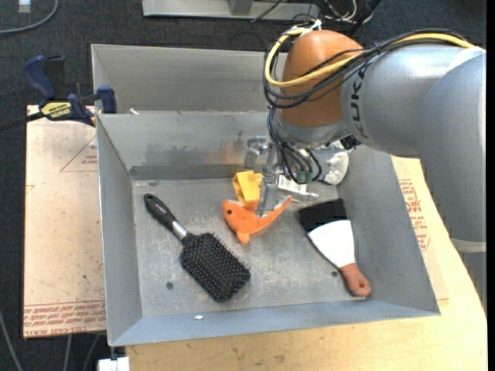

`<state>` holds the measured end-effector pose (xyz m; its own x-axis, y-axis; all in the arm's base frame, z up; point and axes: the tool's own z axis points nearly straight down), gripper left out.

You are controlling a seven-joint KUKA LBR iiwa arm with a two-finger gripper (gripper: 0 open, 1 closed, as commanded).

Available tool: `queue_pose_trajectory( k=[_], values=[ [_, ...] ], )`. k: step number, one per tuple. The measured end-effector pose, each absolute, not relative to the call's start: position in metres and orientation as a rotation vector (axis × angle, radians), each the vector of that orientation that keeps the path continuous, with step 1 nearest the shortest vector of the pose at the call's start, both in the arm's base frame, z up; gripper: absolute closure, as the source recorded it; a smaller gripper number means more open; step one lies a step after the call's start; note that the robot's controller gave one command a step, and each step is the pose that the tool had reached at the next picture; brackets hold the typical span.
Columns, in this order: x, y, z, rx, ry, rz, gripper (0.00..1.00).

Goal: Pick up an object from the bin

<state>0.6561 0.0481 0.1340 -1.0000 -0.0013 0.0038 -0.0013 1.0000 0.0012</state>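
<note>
My gripper (267,205) hangs below the arm's wrist in the middle of the bin. Its lower end comes down onto an orange plastic thing (246,221) that lies flat on the bin floor, with a thin orange arm sticking out to the right. Whether the orange thing is gripped cannot be made out. A small yellow block (247,184) sits just behind the orange thing, to the left of the gripper. A scraper with a black top, white blade and red handle (334,240) lies to the right of the gripper.
A black hairbrush (203,255) lies diagonally at the front left, handle pointing to the back left. A crumpled silvery white thing (335,167) sits at the back right, partly under the arm. The arm and its orange cover hang over the bin's back right.
</note>
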Motion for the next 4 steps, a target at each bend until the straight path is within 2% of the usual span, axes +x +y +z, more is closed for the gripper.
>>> queue_pose_trajectory(
  k=[1,2,3,4],
  values=[
    [0.657,0.048,0.139,0.001,-3.143,-0.002,0.0],
    [0.636,0.045,0.1,0.043,-3.148,-0.003,0.0],
    [0.63,0.063,0.074,0.503,-3.113,-0.003,1.0],
    [0.63,0.063,0.074,0.502,-3.113,-0.003,1.0]
  ],
)
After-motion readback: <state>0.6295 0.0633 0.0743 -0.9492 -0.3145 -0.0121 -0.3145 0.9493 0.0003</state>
